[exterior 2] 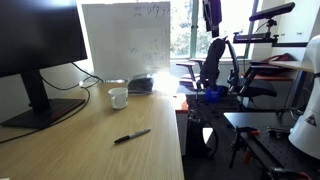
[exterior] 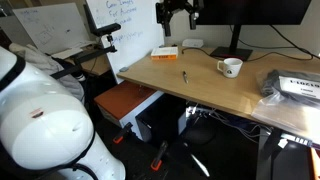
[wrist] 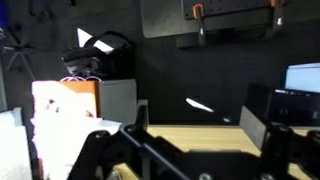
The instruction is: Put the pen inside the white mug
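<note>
The white mug [exterior: 231, 67] stands upright on the wooden desk [exterior: 215, 95], handle to one side; it also shows in an exterior view [exterior 2: 119, 97]. The pen [exterior: 184, 75], a thin dark stick, lies flat on the desk a little apart from the mug, and shows in an exterior view [exterior 2: 132, 135]. My gripper [exterior: 178, 12] hangs high above the desk's far end, well away from both; it shows at the top of an exterior view [exterior 2: 211, 12]. In the wrist view its jaws [wrist: 197, 130] are open and empty, with only the desk's edge and the dark floor beyond it between them.
A flat orange-and-white box [exterior: 165, 52] lies near the whiteboard [exterior: 130, 30]. A monitor on a stand [exterior: 238, 45] stands behind the mug. A dark packet [exterior: 292, 85] lies at one end of the desk. Chairs and equipment [exterior 2: 215, 70] stand beyond the desk edge.
</note>
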{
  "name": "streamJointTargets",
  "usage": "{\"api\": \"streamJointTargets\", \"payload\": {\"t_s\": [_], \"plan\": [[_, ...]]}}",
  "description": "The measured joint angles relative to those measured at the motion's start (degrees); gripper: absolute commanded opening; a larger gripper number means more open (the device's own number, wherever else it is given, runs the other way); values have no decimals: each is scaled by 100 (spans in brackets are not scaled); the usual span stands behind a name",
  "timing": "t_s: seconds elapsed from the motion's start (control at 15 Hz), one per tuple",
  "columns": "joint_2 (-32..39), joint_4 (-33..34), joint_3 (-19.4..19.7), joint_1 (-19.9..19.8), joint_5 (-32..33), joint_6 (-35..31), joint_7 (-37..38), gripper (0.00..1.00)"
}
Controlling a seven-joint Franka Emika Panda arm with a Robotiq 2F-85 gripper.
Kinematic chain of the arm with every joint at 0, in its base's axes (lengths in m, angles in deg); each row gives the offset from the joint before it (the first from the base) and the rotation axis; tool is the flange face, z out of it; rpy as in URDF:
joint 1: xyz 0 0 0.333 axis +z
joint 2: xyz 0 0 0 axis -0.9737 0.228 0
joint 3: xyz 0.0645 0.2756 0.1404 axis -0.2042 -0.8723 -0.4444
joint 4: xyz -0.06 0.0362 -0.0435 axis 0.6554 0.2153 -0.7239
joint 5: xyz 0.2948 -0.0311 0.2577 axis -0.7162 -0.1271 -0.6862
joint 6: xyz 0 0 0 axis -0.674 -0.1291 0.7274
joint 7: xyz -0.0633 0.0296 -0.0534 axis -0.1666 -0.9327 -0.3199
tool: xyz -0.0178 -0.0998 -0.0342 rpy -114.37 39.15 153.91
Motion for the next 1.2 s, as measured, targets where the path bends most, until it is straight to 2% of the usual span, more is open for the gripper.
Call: {"api": "streamJointTargets", "payload": {"t_s": [0.47,0.8,1.2], "plan": [[51,-17,73,117,0,-132,-106,100],[528,-243,235,462,-82,-1601,-1081,100],[1683,-218,213,857,-400,-3359,-2075,100]]}}
